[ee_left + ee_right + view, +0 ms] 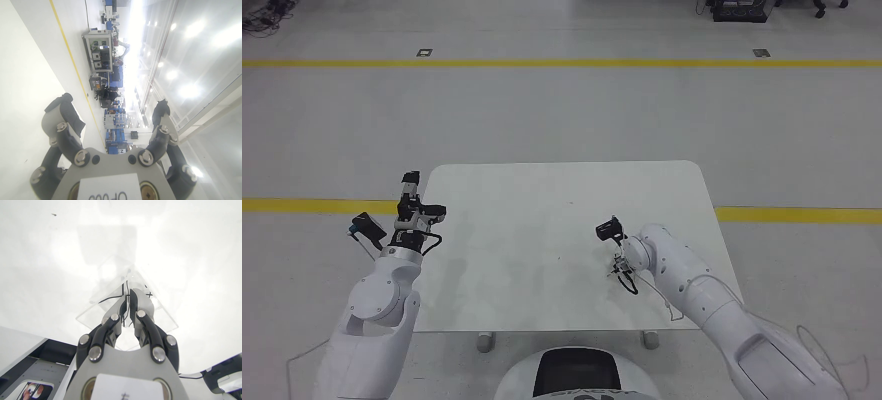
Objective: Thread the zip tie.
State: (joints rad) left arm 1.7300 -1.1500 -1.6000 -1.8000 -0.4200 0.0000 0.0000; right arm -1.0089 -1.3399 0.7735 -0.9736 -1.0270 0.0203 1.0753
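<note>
A thin black zip tie (127, 289) runs between the fingers of my right gripper (128, 294), which is shut on it just above a clear plastic block (166, 317) lying on the white table (56, 256). More black strands (109, 298) cross the block under the fingertips. In the top view the right gripper (620, 266) is low over the table's right half, with a black loop of its own cable (628, 281) beside it. My left gripper (414, 205) stands at the table's left edge, tilted upward. It is open, and nothing lies between its fingers (64, 111).
The white table (542, 240) has rounded corners and bare surface between the two arms. Grey floor with yellow lines (562, 63) surrounds it. Racks of equipment (98, 53) stand far off in the room in the left wrist view.
</note>
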